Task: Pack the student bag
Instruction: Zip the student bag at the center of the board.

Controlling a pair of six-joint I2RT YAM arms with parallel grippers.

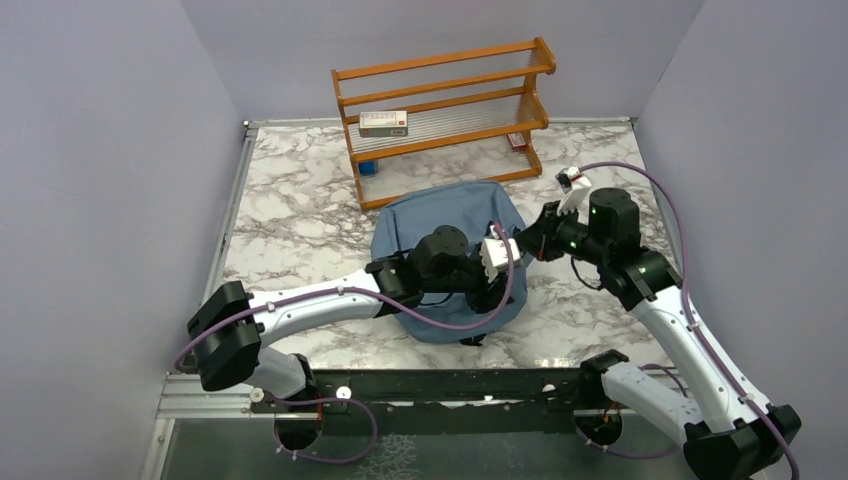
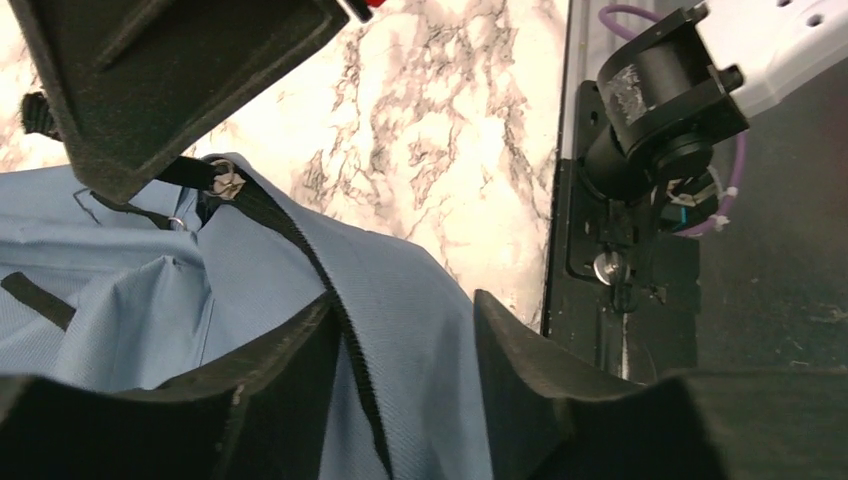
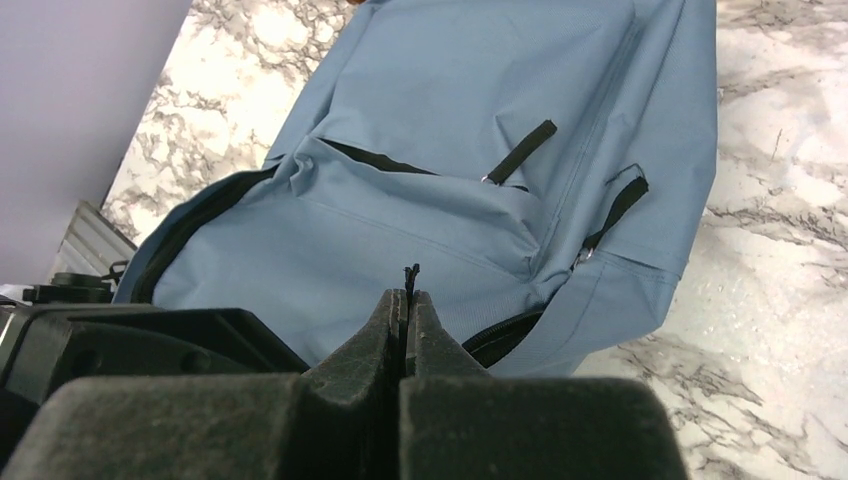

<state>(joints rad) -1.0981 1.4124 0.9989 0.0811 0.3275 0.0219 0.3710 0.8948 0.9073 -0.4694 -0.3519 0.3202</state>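
Note:
The student bag (image 1: 455,212), dusty blue with black zipper trim, lies flat in the middle of the marble table (image 1: 290,215). My left gripper (image 1: 492,283) hovers over its near right edge. In the left wrist view its jaws (image 2: 405,335) stand apart astride a fold of blue fabric and the black zipper line (image 2: 330,290), so it is open. My right gripper (image 3: 408,300) is shut on a thin black zipper pull (image 3: 410,272) at the bag's right side. The main zipper gapes partly open (image 3: 190,235).
A wooden rack (image 1: 445,100) stands at the back with a white box (image 1: 383,123) on its shelf. A small blue item (image 1: 368,167) and a red one (image 1: 517,141) lie beneath it. The black mounting rail (image 1: 450,385) runs along the near edge. Walls close in both sides.

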